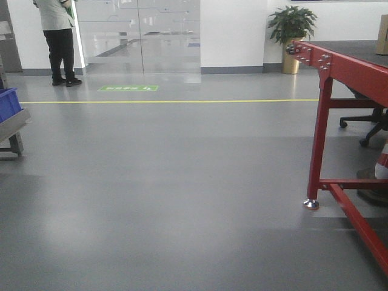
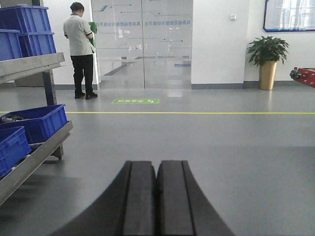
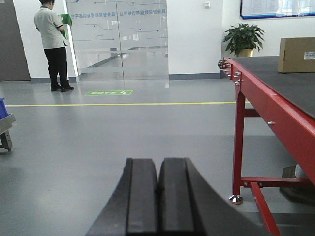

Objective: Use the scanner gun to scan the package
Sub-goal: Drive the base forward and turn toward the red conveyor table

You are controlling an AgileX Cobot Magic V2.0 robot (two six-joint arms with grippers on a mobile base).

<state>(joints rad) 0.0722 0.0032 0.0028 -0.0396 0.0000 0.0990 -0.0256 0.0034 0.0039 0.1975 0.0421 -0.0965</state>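
Observation:
A brown cardboard package (image 3: 297, 54) stands on the dark top of a red-framed table (image 3: 256, 91) at the right; its edge also shows in the front view (image 1: 382, 34). No scanner gun is in view. My left gripper (image 2: 156, 164) is shut and empty, pointing across the open grey floor. My right gripper (image 3: 158, 162) is shut and empty, to the left of the red table and well short of the package.
A metal rack (image 2: 37, 152) with blue bins (image 2: 37, 120) stands at the left. A person (image 1: 59, 36) stands by glass doors (image 1: 142, 36) at the back. A potted plant (image 1: 291, 36), an office chair (image 1: 367, 121) under the table, and a yellow floor line (image 1: 170, 101) show.

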